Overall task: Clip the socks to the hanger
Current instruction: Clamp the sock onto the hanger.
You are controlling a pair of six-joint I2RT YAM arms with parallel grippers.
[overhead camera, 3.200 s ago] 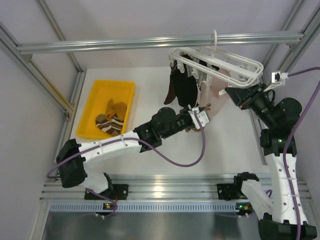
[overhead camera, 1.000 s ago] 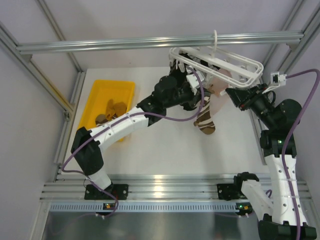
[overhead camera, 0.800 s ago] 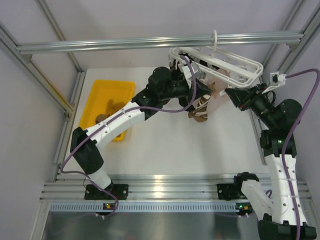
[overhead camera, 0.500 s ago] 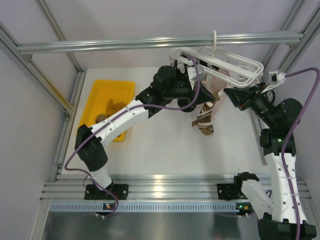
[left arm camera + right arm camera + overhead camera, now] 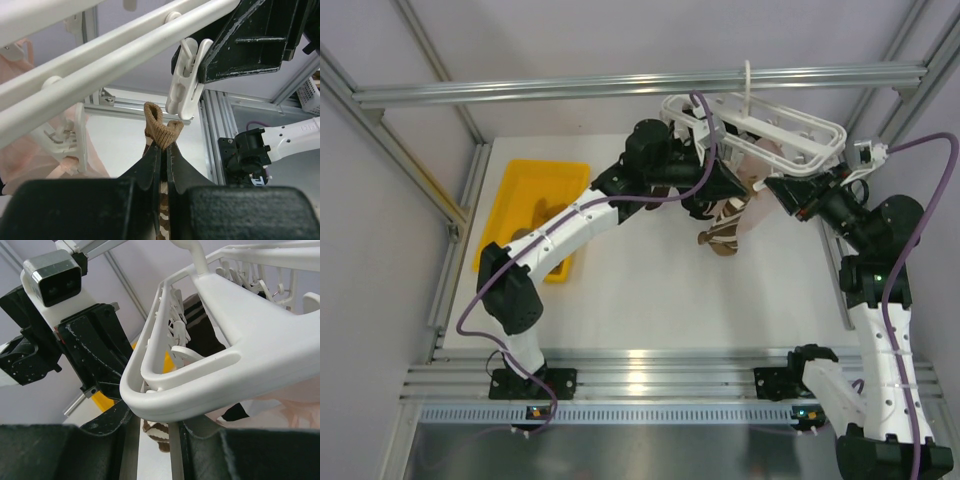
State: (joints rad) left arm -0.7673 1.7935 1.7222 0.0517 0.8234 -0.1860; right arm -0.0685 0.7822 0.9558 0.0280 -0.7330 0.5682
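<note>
The white hanger (image 5: pixel 760 122) hangs from the long bar at the back right. My left gripper (image 5: pixel 728 195) is shut on the cuff of a brown sock with cream stripes (image 5: pixel 723 232), which dangles below it. In the left wrist view the gripper (image 5: pixel 164 145) holds the cuff (image 5: pixel 162 127) just under a white clip (image 5: pixel 186 75). My right gripper (image 5: pixel 788 190) is shut on a clip at the hanger's right end; its wrist view shows the gripper's fingers just under the rim (image 5: pixel 210 375). A pale pink sock (image 5: pixel 750 212) and a dark sock (image 5: pixel 200 330) hang from clips.
A yellow tray (image 5: pixel 515 185) at the left holds more socks (image 5: pixel 535 240), partly hidden by my left arm. The aluminium bar (image 5: pixel 570 88) crosses the back. The two grippers are close together under the hanger, and the left arm's camera (image 5: pixel 52 272) shows in the right wrist view.
My left gripper has risen a little with the striped sock, staying just under the hanger's clips. The sock swings a little. The right gripper has stayed on the clip.
</note>
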